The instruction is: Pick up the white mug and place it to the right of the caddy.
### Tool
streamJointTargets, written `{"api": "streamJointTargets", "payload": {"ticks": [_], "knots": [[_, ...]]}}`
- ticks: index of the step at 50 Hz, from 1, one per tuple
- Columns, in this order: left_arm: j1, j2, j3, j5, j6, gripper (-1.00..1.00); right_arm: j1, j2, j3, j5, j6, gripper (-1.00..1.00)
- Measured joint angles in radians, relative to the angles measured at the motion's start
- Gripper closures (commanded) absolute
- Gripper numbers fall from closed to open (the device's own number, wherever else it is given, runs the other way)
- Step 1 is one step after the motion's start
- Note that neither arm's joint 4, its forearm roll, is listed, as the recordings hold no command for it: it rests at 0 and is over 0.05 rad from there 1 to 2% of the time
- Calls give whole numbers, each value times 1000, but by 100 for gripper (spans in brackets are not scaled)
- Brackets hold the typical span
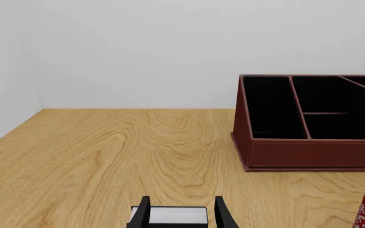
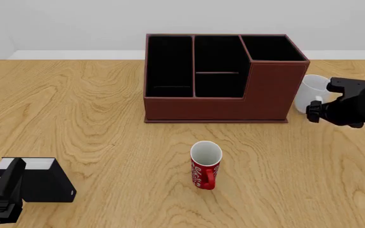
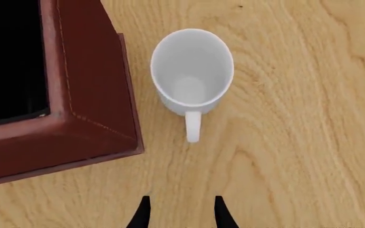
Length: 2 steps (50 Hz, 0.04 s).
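Observation:
The white mug (image 2: 311,91) stands upright on the table just right of the caddy (image 2: 217,102), close to its right wall but apart from it. In the right wrist view the mug (image 3: 192,71) is seen from above, empty, with its handle pointing toward my right gripper (image 3: 181,213). That gripper is open and empty and hovers above and just short of the mug, as the front view (image 2: 315,111) also shows. My left gripper (image 2: 4,189) is open at the front left. The caddy also shows in the left wrist view (image 1: 309,152).
A red mug with white lettering (image 2: 205,167) stands in front of the caddy, mid-table. A small black box with a white top (image 2: 40,183) sits on the table by the left gripper; in the left wrist view it (image 1: 169,215) lies between that gripper's fingertips.

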Motion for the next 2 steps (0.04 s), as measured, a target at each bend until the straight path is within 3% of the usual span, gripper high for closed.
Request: {"api": "streamJointTargets", "payload": {"ticks": [2], "knots": [[0, 0, 0, 0, 0, -100, 1, -5, 3, 0, 1, -100]]}}
